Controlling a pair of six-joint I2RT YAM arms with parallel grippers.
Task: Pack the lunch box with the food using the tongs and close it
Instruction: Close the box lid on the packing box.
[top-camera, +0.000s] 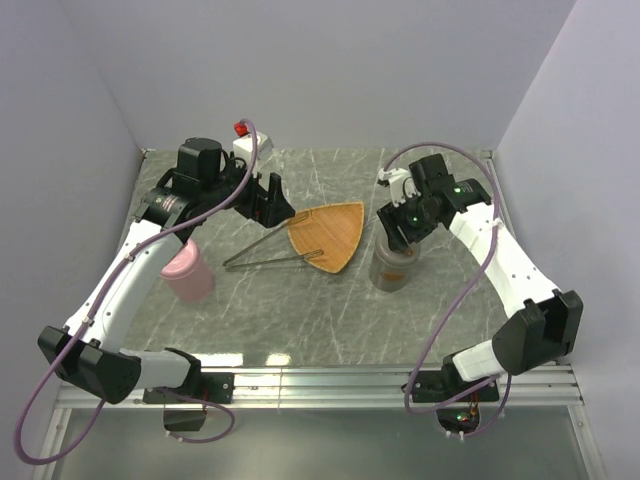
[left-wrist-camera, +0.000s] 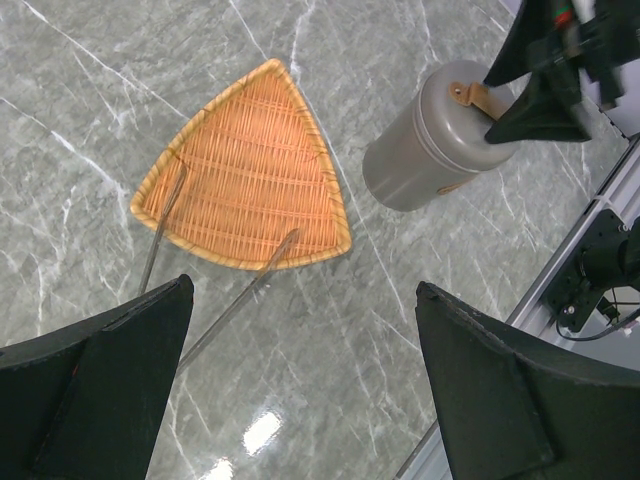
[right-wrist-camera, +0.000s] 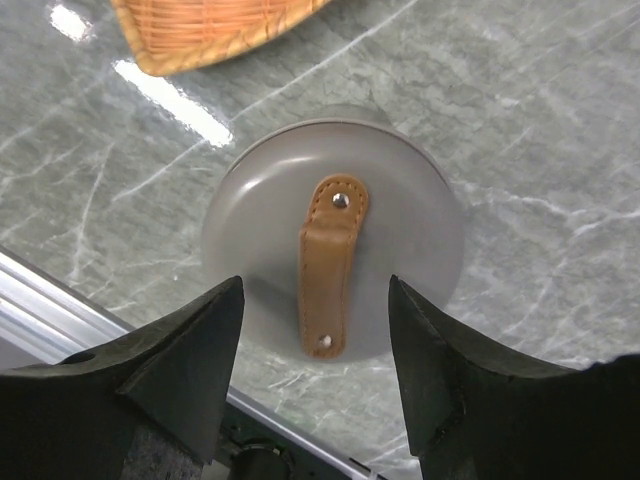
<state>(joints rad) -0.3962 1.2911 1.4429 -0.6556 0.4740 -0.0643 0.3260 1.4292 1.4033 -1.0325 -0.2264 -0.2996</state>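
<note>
The grey-green marbled tabletop (top-camera: 300, 320) carries everything. Ahead of the left gripper (left-wrist-camera: 305, 300), whose jaws are spread as wide as they go with nothing between them, lies the orange woven rounded-triangle plate (left-wrist-camera: 240, 170), bare of any pieces. Directly under the right gripper (right-wrist-camera: 312, 288) stands the grey cylindrical lunch box (left-wrist-camera: 420, 150) with its lid on. The brown leather strap handle (right-wrist-camera: 330, 262) on the lid sits in the gap between those jaws, which are partly spread and pinch nothing. Whether their tips rest on the lid I cannot tell. A pink lidded tumbler (top-camera: 187, 272) stands well behind the left jaws, beside that arm's forearm. The thin dark metal tongs (left-wrist-camera: 165, 215) lie just ahead of the left jaws, arm tips on the plate, joined end on the table, and neither gripper holds them.

The food shows nowhere, so it is most likely inside the closed box. By that reckoning packing and closing look done, and little remains beyond perhaps seating the lid. No brand, label or writing can be read on anything.
</note>
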